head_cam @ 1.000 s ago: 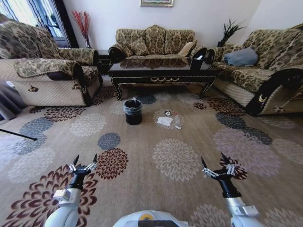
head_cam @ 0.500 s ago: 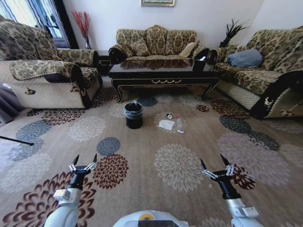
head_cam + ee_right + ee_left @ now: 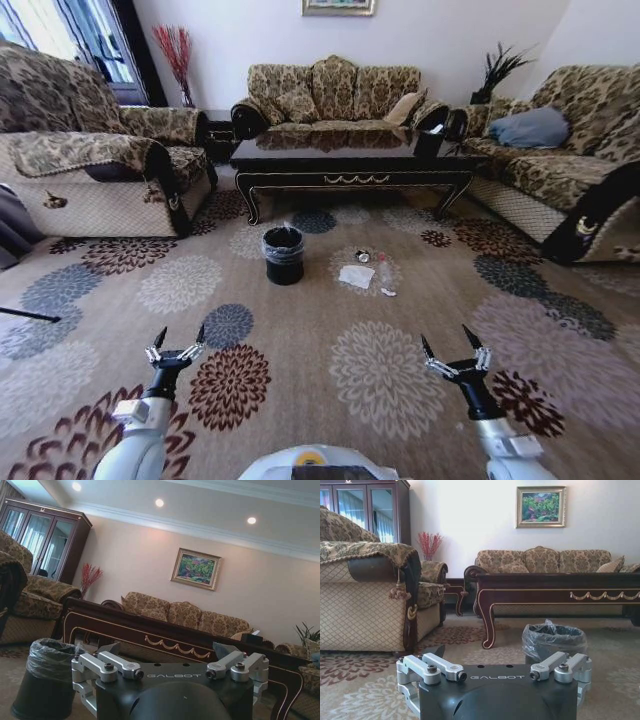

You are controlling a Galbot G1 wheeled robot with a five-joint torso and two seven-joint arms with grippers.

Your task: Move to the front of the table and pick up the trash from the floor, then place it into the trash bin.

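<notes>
Patterned floor stretches ahead to the dark worktop between the sofas. Left gripper hangs low over the carpet, fingers spread, gripping nothing. Further on, the trash bin stands just before the worktop, and beside it lies the trash: napkin, bottle, can. Right gripper hovers released too, empty

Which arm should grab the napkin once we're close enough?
Probably the right gripper: the napkin lies right of centre, with the bin between it and the left gripper. Both are open, far off.
</notes>
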